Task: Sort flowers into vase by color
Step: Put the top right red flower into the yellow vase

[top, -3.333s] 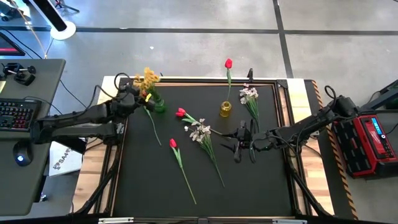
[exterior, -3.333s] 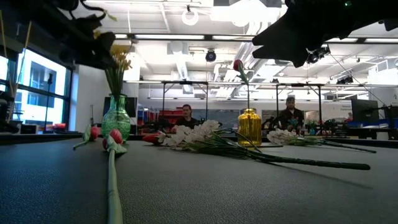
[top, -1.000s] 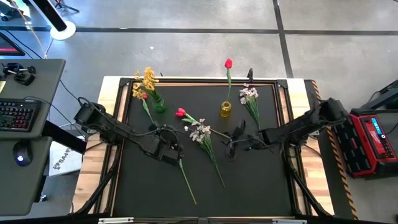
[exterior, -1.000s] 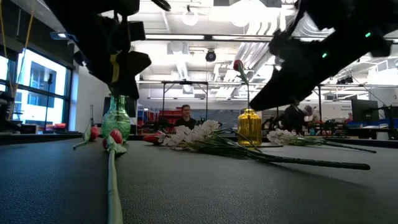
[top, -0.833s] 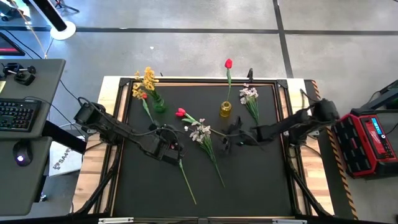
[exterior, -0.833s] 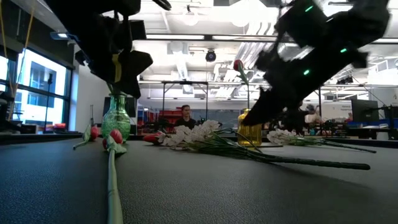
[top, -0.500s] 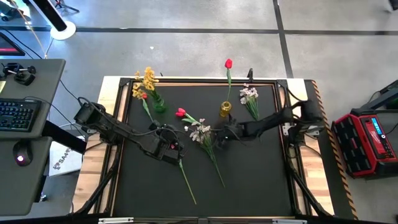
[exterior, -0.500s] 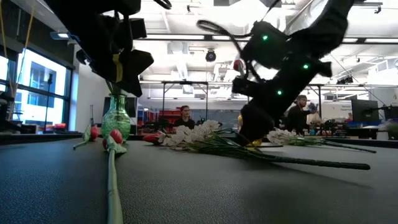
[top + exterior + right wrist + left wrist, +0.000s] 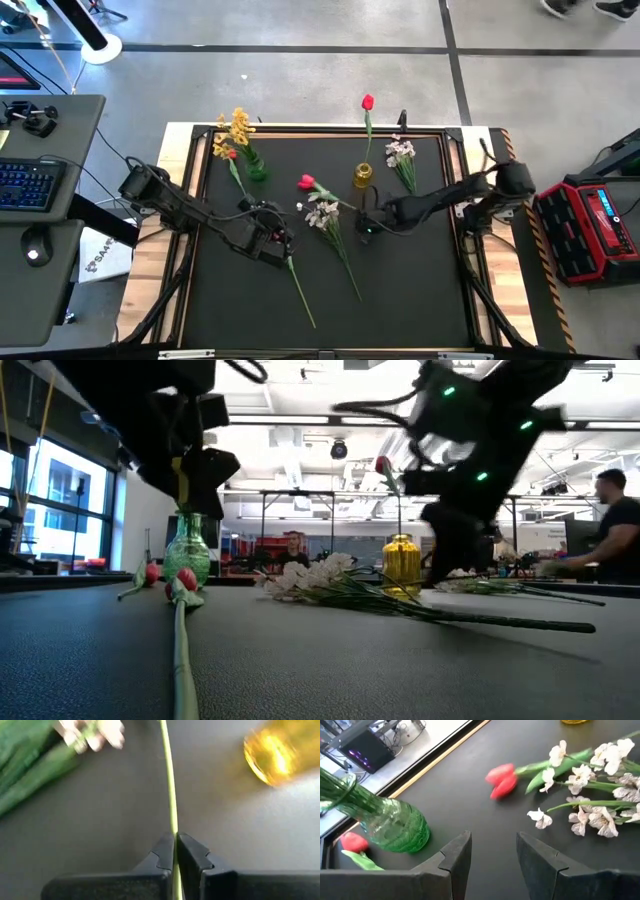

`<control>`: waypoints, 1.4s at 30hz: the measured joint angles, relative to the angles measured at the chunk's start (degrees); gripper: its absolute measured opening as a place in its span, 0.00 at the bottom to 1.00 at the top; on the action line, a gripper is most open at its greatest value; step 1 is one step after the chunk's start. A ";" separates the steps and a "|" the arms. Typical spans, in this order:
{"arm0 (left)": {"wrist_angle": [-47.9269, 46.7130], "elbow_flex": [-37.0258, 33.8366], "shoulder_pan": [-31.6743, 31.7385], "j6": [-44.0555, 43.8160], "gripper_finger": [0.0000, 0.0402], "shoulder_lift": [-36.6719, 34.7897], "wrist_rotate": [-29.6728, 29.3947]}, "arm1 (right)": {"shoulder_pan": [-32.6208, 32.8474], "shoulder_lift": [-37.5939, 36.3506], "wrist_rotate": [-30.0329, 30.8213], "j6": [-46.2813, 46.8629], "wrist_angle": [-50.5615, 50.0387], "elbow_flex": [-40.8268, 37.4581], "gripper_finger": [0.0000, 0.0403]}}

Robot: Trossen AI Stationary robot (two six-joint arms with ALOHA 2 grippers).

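Note:
My right gripper (image 9: 367, 225) is shut on the stem of a red tulip (image 9: 306, 182) in mid-table, beside a white spray (image 9: 322, 212). The yellow vase (image 9: 362, 177) stands just beyond it and holds another red tulip (image 9: 367, 102). A second white spray (image 9: 400, 152) lies right of that vase. The green vase (image 9: 256, 170) holds the yellow spray (image 9: 238, 125), and a red tulip (image 9: 230, 155) lies against it. My left gripper (image 9: 274, 240) hangs open above the head end of one more tulip, whose stem (image 9: 298, 285) runs toward the near edge. My right gripper pinches the tulip's thin green stem (image 9: 172, 832) between its two fingers, well away from the red head. The fingers come from above and the stem passes straight between them. Whether the stem is off the table I cannot tell.
In the left wrist view the green vase (image 9: 395, 827) and the tulip beside it (image 9: 354, 841) are close ahead. The raised table frame (image 9: 455, 140) bounds the mat. The near half of the mat (image 9: 400, 300) is bare but for some flower stems. A person (image 9: 610, 530) walks in the room behind.
My right gripper has moved toward the table's left, come down over the tulip's stem beside the yellow vase and shut on it. The tulip's red head has shifted a little toward the right.

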 joint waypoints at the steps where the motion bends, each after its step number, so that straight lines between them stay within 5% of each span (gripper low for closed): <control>1: -0.14 -0.52 -0.10 -0.83 0.35 0.00 0.03 | 1.28 -1.28 0.74 3.53 -2.98 0.00 0.01; 8: 0.18 -3.17 -0.75 -5.18 0.35 0.00 -0.38 | 12.86 -8.05 -1.58 28.82 -15.89 0.00 0.01; 15: 4.02 -3.74 -0.81 -3.89 0.35 0.02 -1.35 | 21.42 -6.93 -11.62 36.16 -14.75 0.00 0.03; 19: 7.07 -3.74 -1.20 -0.24 0.35 0.02 -1.54 | 23.40 -6.90 -12.35 39.40 -16.02 0.00 0.13; 29: 9.17 -3.72 -1.55 2.35 0.35 0.02 -2.90 | 17.20 -6.92 -2.15 27.07 -6.86 -0.04 0.46; 34: 9.16 -3.72 -1.55 2.22 0.35 0.02 -2.93 | 11.33 -6.30 0.82 15.61 5.04 -0.83 0.44; 42: 9.73 -3.70 -1.84 2.18 0.35 0.02 -2.93 | 5.08 1.91 -4.81 12.45 5.31 -0.85 0.35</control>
